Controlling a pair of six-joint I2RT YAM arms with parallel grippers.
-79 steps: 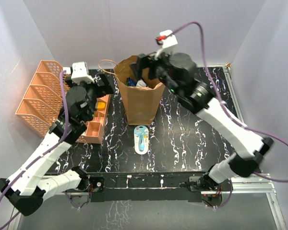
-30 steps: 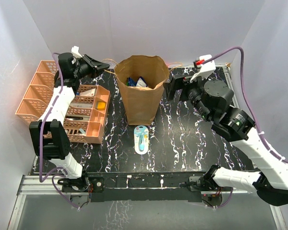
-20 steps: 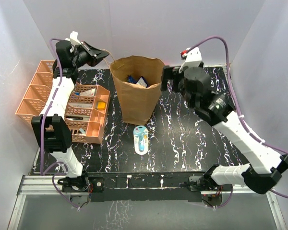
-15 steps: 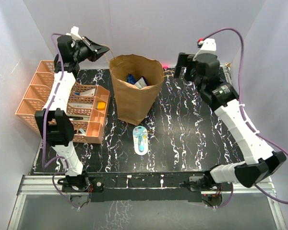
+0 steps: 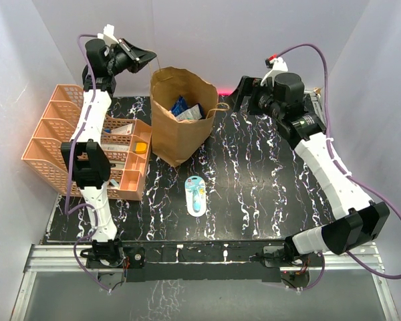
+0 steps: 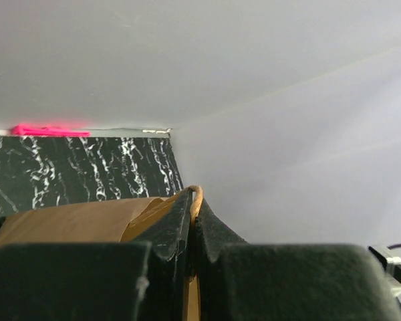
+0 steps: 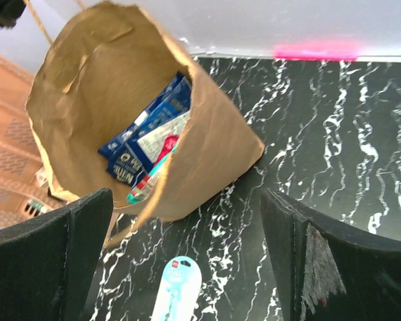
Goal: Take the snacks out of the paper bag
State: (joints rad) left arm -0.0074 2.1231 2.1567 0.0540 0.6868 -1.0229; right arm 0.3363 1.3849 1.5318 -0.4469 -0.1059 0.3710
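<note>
paper bag [image 5: 177, 134] tilted | snacks [image 5: 186, 110] inside | left pincer [image 5: 149, 59] at top edge

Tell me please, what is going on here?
The left pincer is shut on a twisted handle of the large brown paper bag, which leans. The right pincer hangs open beside the bag. The dark blue snack packets lie inside it; none is out yet.

At back centre of the tabletop [image 5: 274, 194]: paper bag [image 5: 177, 130], tipped, with snacks [image 5: 187, 110] inside. Left of it, mesh trays [image 5: 50, 144]; in front, an oblong item [image 5: 197, 194] lying flat. Left claw [image 5: 149, 60] above the bag's back-left rim, pinching its handle [image 6: 196, 195]; right claw [image 5: 242, 92] off to the bag's right, apart.
</note>
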